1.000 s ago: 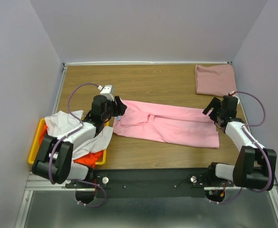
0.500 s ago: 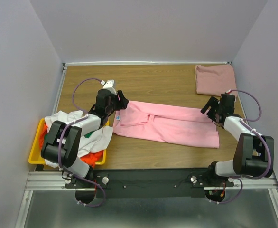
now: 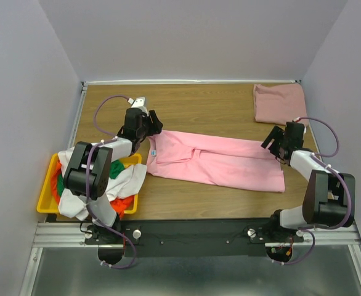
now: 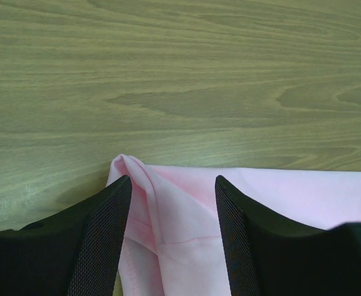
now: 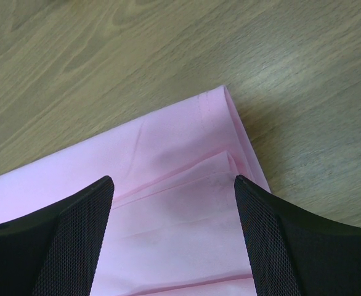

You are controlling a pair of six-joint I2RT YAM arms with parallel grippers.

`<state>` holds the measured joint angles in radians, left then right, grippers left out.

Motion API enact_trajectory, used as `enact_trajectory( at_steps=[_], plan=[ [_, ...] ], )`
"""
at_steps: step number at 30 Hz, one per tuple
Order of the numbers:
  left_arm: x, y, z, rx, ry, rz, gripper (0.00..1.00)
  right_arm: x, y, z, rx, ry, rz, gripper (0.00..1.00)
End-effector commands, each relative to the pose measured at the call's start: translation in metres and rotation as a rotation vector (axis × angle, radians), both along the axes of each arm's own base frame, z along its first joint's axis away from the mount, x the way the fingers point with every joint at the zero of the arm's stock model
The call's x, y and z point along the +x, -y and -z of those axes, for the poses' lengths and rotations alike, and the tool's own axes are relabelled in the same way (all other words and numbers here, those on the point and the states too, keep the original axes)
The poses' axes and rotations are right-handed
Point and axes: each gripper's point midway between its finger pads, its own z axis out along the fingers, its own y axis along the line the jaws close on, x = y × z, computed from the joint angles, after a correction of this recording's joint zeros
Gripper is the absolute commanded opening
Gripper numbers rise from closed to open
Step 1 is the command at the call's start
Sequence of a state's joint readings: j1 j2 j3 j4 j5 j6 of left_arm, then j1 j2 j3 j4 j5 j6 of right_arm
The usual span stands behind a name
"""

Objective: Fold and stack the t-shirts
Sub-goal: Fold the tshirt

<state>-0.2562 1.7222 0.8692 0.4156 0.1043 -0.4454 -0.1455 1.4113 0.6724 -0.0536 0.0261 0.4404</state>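
At the left edge of the table [image 3: 199, 105] we see the yellow bin [image 3: 44, 197], heaped with crumpled tees. A white tee [image 3: 131, 177] spills over the bin's right rim onto the wood, an orange tee [image 3: 122, 205] shows beneath it at the near corner, and a bit of a green tee [image 3: 114, 171] peeks out of the pile.

Just right of the bin, the left gripper [image 4: 173, 180] has its fingers spread apart. They straddle the far-left corner of the bright pink t-shirt [image 3: 217, 163], where we see a rounded fold and a stitched hem.

That shirt lies mid-table as a long folded band, slanting toward the near right. It is mostly smooth, with a few creases and a small pale label near its left end.

At the shirt's right end, the right gripper [image 5: 173, 180] is also spread wide over the layered far-right corner.

In the far right corner of the table the dusty rose-pink t-shirt [image 3: 280, 103] sits folded into a neat rectangle, well apart from the rest.
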Motion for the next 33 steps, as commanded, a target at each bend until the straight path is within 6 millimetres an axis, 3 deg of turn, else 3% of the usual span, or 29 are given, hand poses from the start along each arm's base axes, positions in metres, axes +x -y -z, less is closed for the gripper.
enact_trajectory(
  at_steps=[1,4,12,19,24,33],
  plan=[
    [0.007,-0.005,0.01,0.022,-0.021,-0.015,0.64,0.01,0.014,-0.006,-0.051,0.015,0.044,0.86],
    [0.01,-0.004,0.022,0.035,-0.054,-0.008,0.64,0.012,0.015,-0.009,-0.06,0.018,0.049,0.86],
    [0.016,-0.007,0.028,0.055,-0.076,-0.016,0.57,0.021,0.023,-0.016,-0.096,0.024,0.061,0.87],
    [0.017,-0.006,0.029,0.065,-0.093,-0.005,0.48,0.028,0.031,-0.004,-0.123,-0.028,0.077,0.87],
    [0.018,-0.005,0.032,0.076,-0.11,0.006,0.47,0.03,0.034,0.005,-0.128,-0.056,0.08,0.87],
    [0.021,-0.002,0.037,0.105,-0.141,0.038,0.42,0.033,0.035,0.017,-0.13,-0.089,0.079,0.75]
  ],
)
